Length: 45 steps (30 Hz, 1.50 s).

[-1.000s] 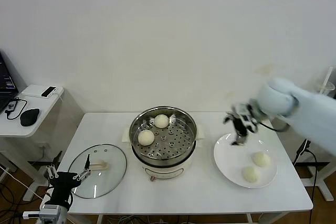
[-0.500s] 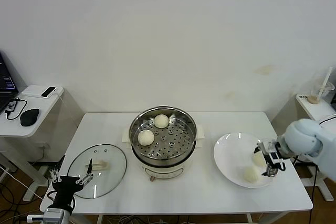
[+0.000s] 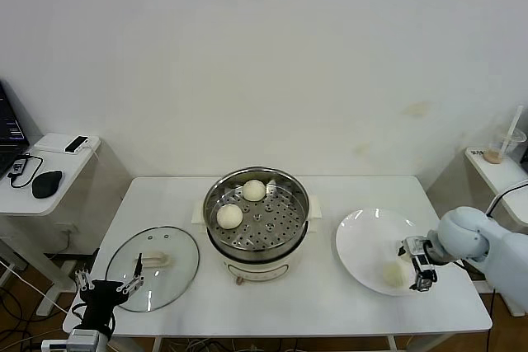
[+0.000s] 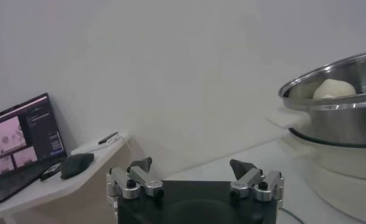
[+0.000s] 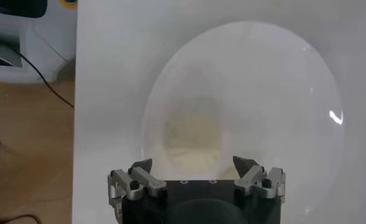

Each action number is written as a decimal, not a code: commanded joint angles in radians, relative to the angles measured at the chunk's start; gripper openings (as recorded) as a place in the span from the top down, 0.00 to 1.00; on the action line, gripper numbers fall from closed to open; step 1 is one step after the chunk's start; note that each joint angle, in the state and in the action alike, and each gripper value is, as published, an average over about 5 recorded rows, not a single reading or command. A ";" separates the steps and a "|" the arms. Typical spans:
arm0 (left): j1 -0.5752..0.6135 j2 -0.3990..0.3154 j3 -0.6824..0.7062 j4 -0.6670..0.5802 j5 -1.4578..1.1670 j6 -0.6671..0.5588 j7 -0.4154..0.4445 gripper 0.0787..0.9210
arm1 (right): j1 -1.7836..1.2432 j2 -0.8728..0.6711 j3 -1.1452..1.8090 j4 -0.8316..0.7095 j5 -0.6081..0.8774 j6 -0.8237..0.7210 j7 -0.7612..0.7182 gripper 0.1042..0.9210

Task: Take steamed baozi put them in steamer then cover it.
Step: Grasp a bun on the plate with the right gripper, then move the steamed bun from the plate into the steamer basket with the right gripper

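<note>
1. The white counter [image 3: 330, 294] had bare surface along its front edge and between the steamer [image 3: 256, 220] and the white plate [image 3: 363, 237], leaving open room in the middle.
2. The plate sat near the counter's right edge; the right tool [image 3: 419, 263] hung over the plate's right rim, close to that edge.
3. The right tool's jaws stood wide apart and held nothing; in the right wrist view [image 5: 195, 170] a baozi [image 5: 192, 141] lay on the plate just ahead of the fingertips, not touching them.
4. In the head view one baozi [image 3: 393, 274] on the plate showed just beside the right tool; a second there could not be made out.
5. Two more baozi [image 3: 229, 216] lay on the perforated tray inside the steamer, one at the back and one at the left side.
6. The glass lid [image 3: 153, 268] lay flat on the counter's left part, close beside the steamer.
7. The left tool [image 3: 106, 289] waited off the counter's front left corner, jaws wide apart and empty, just beside the lid's rim.
8. A side desk [image 3: 49, 158] to the left carried a mouse and a laptop, the laptop cut off by the picture's edge.
9. The right arm's body was cut off at the right edge.
</note>
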 commanded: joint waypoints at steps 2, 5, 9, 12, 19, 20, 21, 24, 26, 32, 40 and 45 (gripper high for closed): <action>-0.001 0.000 0.001 0.001 0.001 0.000 -0.001 0.12 | -0.040 0.039 0.018 -0.041 -0.019 -0.004 0.007 0.12; -0.001 0.001 -0.002 0.001 0.000 0.000 -0.001 0.12 | -0.037 0.048 0.016 -0.046 -0.015 -0.009 0.009 0.13; 0.003 0.004 -0.008 -0.009 -0.003 0.000 -0.002 0.12 | -0.032 0.058 0.014 -0.055 -0.006 -0.019 0.011 0.17; 0.004 0.005 -0.010 -0.017 -0.003 0.000 -0.002 0.12 | -0.030 0.063 0.013 -0.059 0.000 -0.026 0.010 0.21; -0.001 0.004 -0.010 -0.014 -0.003 0.001 -0.003 0.12 | -0.014 0.066 0.007 -0.062 0.021 -0.042 -0.011 0.32; -0.001 0.004 -0.010 -0.014 -0.004 0.001 -0.004 0.12 | -0.009 0.065 0.007 -0.062 0.022 -0.042 -0.017 0.33; 0.000 0.004 -0.011 -0.014 -0.004 0.001 -0.004 0.12 | -0.004 0.063 0.006 -0.062 0.023 -0.043 -0.022 0.34; 0.000 0.004 -0.013 -0.013 -0.005 0.001 -0.003 0.12 | 0.019 0.057 0.004 -0.061 0.027 -0.041 -0.034 0.36; -0.001 0.005 -0.013 -0.013 -0.006 0.000 -0.003 0.12 | 0.040 0.053 0.002 -0.059 0.033 -0.040 -0.041 0.37; 0.000 0.008 -0.019 -0.018 -0.012 0.001 -0.004 0.12 | 0.167 0.026 -0.029 -0.031 0.073 -0.029 -0.077 0.37; -0.001 0.012 -0.023 -0.021 -0.020 0.000 -0.005 0.12 | 0.538 0.032 -0.173 -0.030 0.208 -0.032 -0.091 0.37; 0.000 0.009 -0.021 -0.022 -0.022 -0.003 -0.006 0.12 | 0.775 0.118 -0.281 -0.050 0.304 -0.055 -0.087 0.37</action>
